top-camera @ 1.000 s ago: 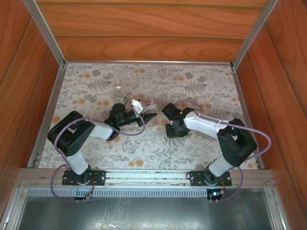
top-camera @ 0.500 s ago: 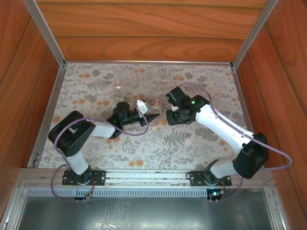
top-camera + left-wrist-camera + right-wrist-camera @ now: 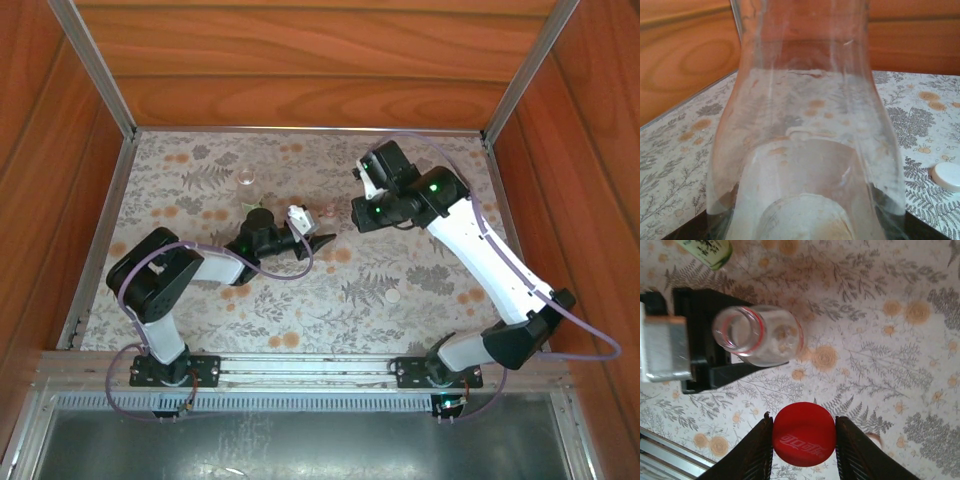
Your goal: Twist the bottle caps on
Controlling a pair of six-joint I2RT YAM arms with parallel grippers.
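Grip on the open bottle (image 3: 757, 335) comes from the left gripper (image 3: 316, 238), whose black fingers (image 3: 765, 365) are closed against its clear sides just below the neck. The bottle stands upright with a red ring around its uncapped mouth. In the left wrist view its clear body (image 3: 805, 150) stands right up against the lens. Whether its base rests on the floral tabletop (image 3: 430, 270) cannot be told. The right gripper (image 3: 803, 420) is clamped on the red cap (image 3: 804, 437), one finger pressed to each side of it and the cap's embossed top facing the wrist camera. The cap is near the open bottle but apart from it, off to one side of the mouth and not over it. From above, the right gripper (image 3: 362, 215) is just to the right of the open bottle (image 3: 322, 213). The green-labelled bottle (image 3: 247, 182) stands to the left of the open bottle and farther from the arm bases, also uncapped. The white cap (image 3: 394, 296) lies flat on the tabletop to the right of the open bottle and nearer the arm bases, well apart from it and untouched.
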